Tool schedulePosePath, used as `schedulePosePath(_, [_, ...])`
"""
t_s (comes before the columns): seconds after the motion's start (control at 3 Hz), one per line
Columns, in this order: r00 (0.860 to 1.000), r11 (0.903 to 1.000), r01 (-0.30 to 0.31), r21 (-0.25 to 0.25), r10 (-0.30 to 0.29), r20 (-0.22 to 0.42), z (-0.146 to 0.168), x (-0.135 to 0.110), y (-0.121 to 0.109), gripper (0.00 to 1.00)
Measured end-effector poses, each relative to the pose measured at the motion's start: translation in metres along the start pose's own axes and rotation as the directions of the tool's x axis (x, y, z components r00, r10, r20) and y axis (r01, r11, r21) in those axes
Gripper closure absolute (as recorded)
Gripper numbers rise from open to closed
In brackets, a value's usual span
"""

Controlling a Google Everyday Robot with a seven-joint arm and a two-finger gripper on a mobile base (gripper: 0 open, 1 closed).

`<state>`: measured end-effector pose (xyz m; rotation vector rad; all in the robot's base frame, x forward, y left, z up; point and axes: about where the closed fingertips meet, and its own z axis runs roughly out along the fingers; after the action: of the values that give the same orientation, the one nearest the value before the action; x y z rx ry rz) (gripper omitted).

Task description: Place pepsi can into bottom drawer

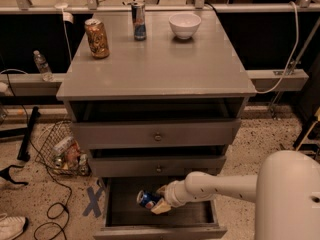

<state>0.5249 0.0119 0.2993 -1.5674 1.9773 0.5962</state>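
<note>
The pepsi can (pixel 146 199) is blue with a silver end and lies tilted on its side inside the open bottom drawer (pixel 120 209). My gripper (pixel 155 201) reaches into the drawer from the right on a white arm and is shut on the can, holding it just above the dark drawer floor. The drawer's grey front edge (pixel 160 232) runs along the bottom of the view.
On the grey cabinet top (pixel 165 64) stand a gold-brown can (pixel 96 38), a slim blue-silver can (pixel 139 21) and a white bowl (pixel 184 25). Two upper drawers with small knobs (pixel 157 136) are shut above. A wire basket with trash (pixel 62 151) sits on the floor at left.
</note>
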Motion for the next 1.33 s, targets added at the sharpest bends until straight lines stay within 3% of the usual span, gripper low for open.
schedulePosePath(0.67, [1.0,0.9996,0.013,-0.024,-0.014,-0.027,0.044,0.023,-0.015,1.0])
schedulePosePath(1.0, [0.999,0.9979,0.007,-0.064,-0.009,-0.031,0.079,0.033,-0.031,0.97])
schedulePosePath(1.33, [1.0,0.9983,0.009,-0.057,-0.011,-0.029,0.077,0.031,-0.032,0.74])
